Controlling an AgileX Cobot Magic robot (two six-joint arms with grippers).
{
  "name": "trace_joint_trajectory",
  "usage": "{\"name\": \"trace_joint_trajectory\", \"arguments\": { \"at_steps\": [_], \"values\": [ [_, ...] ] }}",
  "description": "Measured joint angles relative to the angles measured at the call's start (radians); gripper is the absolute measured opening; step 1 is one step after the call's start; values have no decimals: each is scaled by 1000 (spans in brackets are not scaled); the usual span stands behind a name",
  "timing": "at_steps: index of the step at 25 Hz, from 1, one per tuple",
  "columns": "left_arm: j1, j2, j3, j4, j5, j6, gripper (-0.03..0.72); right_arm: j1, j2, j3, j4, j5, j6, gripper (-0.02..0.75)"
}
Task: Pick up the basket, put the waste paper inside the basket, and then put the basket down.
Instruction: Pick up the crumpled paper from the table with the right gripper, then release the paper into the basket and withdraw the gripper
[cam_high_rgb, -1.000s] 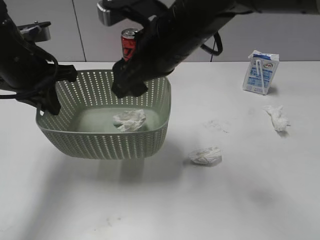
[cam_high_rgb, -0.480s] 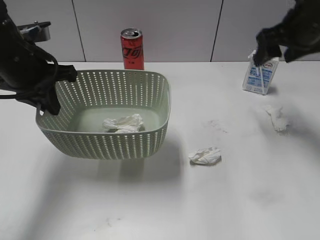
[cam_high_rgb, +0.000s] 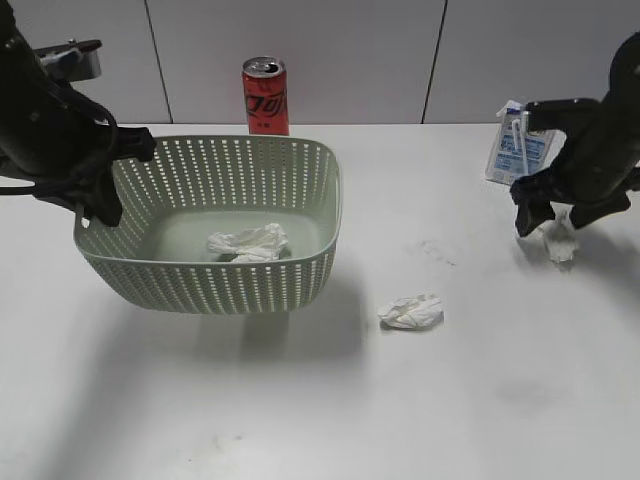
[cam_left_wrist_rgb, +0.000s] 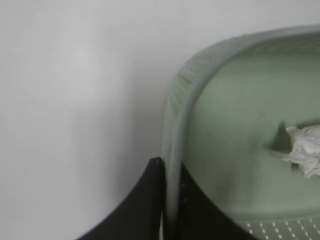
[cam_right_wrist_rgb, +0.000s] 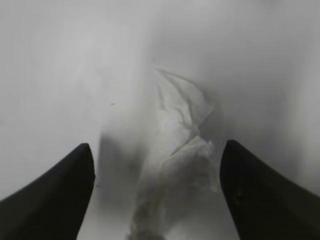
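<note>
At the left of the frame, the left claw (cam_left_wrist_rgb: 167, 200) is clenched on the near-left rim of the sage-green basket (cam_high_rgb: 215, 285), one finger outside the wall and one inside, holding it lifted clear of the white desk (cam_high_rgb: 300, 410), judging by the shadow spread beneath it; carried this way, its open mouth faces up to receive paper. One crumpled wad (cam_high_rgb: 245, 242) lies on the basket floor. At the right of the frame, the right claw (cam_right_wrist_rgb: 157, 195) hangs released and spread wide, its two fingers straddling a second wad of waste paper (cam_high_rgb: 558, 240) without touching it, apparently lined up to close on it. A third wad (cam_high_rgb: 411, 311) sits alone at center, lower right of the basket. Behind the second wad stands a blue-and-white drink carton (cam_high_rgb: 520, 143), near enough that a careless sweep could likely clip it; a red can (cam_high_rgb: 264, 95) stands at the back edge beyond the basket. The desk between the right claw and the basket is bare apart from the center wad, leaving open room for the carry across.
</note>
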Motion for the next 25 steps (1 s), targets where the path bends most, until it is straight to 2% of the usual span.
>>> {"name": "trace_joint_trajectory", "arguments": {
  "at_steps": [3, 4, 5, 6, 8, 9, 11, 13, 16, 22, 24, 25],
  "values": [
    [0, 0, 0, 0, 0, 0, 6, 0, 52, 1, -71, 1, 55, 571],
    [0, 0, 0, 0, 0, 0, 6, 0, 52, 1, -77, -1, 62, 540],
    [0, 0, 0, 0, 0, 0, 6, 0, 52, 1, -86, -1, 70, 486],
    [0, 0, 0, 0, 0, 0, 6, 0, 52, 1, -91, 1, 73, 396],
    [0, 0, 0, 0, 0, 0, 6, 0, 45, -3, -97, 19, 75, 166],
    [0, 0, 0, 0, 0, 0, 6, 0, 30, -4, -94, 27, 76, 86],
    [0, 0, 0, 0, 3, 0, 6, 8, -28, -4, -89, 29, 62, 18],
    [0, 0, 0, 0, 8, 0, 6, 33, -129, -7, -87, 17, 44, 4],
    [0, 0, 0, -1, 12, 0, 6, 138, -286, -24, -45, -24, -7, 2],
    [0, 0, 0, -2, 16, 0, 6, 526, -412, -76, 60, -74, -94, 6],
    [0, 0, 0, -3, 16, 0, 6, 629, -392, -81, 71, -92, -98, 39],
    [0, 0, 0, -3, 19, 0, 6, 672, -375, -80, 73, -99, -100, 85]
  ]
}}
